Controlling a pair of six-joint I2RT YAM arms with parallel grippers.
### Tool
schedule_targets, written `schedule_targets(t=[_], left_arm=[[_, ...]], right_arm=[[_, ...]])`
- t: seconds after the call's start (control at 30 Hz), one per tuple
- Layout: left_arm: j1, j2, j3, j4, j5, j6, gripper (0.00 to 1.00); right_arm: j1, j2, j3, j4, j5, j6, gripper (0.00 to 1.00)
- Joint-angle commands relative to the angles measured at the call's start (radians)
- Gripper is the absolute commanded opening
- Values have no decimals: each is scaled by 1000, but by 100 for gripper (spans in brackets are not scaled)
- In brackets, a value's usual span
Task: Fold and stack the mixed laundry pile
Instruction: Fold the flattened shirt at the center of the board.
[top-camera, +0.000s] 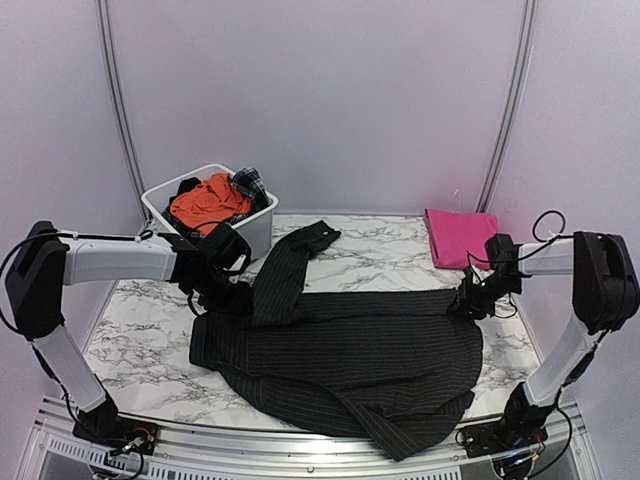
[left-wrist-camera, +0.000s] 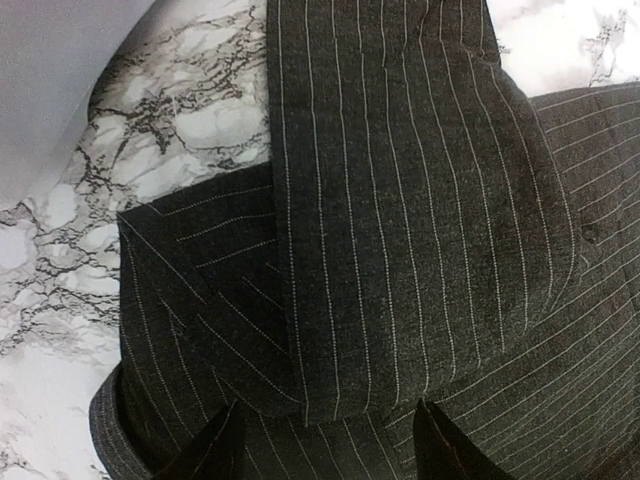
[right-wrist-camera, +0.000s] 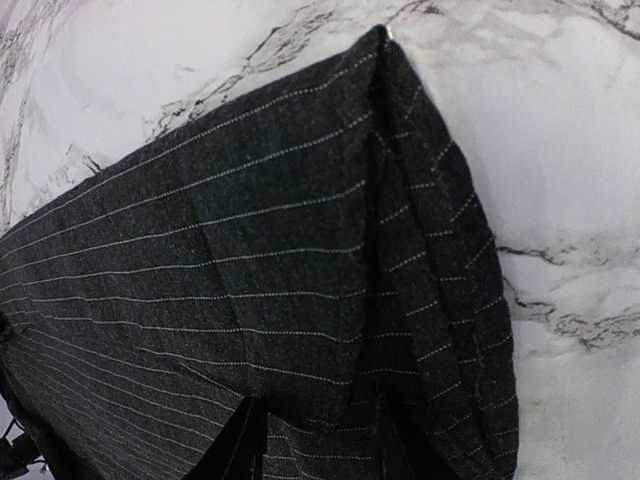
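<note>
Black pinstriped shirt (top-camera: 340, 360) is noted as thin woven cloth, matt, with fine pale stripes. Tabletop (top-camera: 140, 350) is seen as smooth, marble-look, grey-veined, with a slight sheen. Tub (top-camera: 160, 205) is read as smooth white plastic. Pink cloth (top-camera: 460, 235) and orange garment (top-camera: 205, 203) are logged as soft matt fabric.

pinstriped shirt (top-camera: 340, 360) spread mid-table | pink cloth (top-camera: 458, 236) folded far-right | orange garment (top-camera: 208, 203) in tub (top-camera: 260, 232)
</note>
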Motion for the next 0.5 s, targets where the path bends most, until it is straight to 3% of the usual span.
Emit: schedule_targets(t=[0.0,0.3,0.47], left_arm=[[-2,31,-19,-5,28,-25,60],[-3,81,-4,-6,50,-43,62],[-3,99,-9,-4,84,-54,58]], right_arm=[[-2,30,46,31,-4,13,33],[-3,32,61,20,-16,8,18],[-3,14,60,16,-29,8,2]])
